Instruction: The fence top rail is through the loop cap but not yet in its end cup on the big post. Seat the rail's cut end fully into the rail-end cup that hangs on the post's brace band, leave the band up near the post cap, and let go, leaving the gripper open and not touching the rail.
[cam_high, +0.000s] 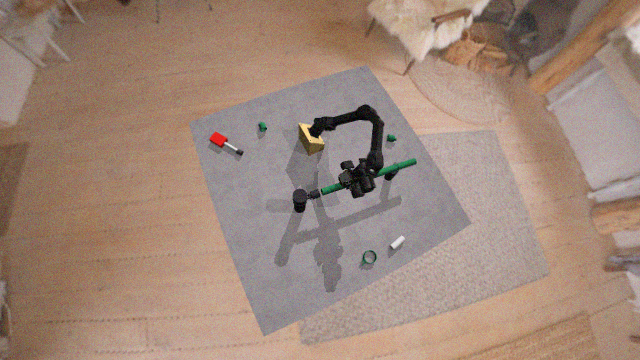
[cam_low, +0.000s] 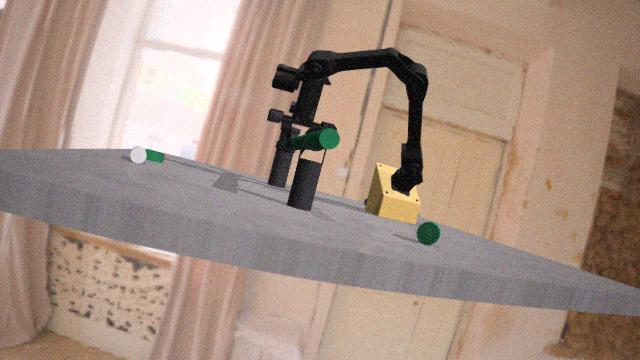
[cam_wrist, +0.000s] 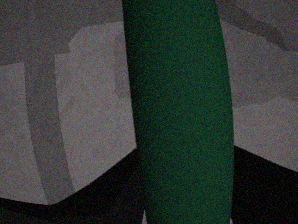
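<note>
The green rail (cam_high: 407, 164) (cam_low: 328, 138) (cam_wrist: 177, 75) runs over the small post (cam_low: 304, 186), through the loop cap on its top, which is mostly hidden. The rail looks nearly level. My gripper (cam_high: 358, 181) (cam_low: 303, 129) (cam_wrist: 180, 151) is shut on the rail, between the loop cap and the big post (cam_high: 299, 199) (cam_low: 280, 167). The black rail-end cup (cam_high: 314, 194) stands out from the big post near its cap, towards the rail. The rail's cut end is right in front of the cup's mouth, roughly in line; a very small gap seems to show in the top view.
A yellow block (cam_high: 313, 143) (cam_low: 397, 205) carries the arm's base. A red-handled tool (cam_high: 218, 139), two small green pieces (cam_high: 262, 126) (cam_high: 391, 138), a green ring (cam_high: 364, 260) and a white cylinder (cam_high: 397, 243) (cam_low: 138, 154) lie on the grey table top (cam_high: 270, 300) (cam_low: 225, 240).
</note>
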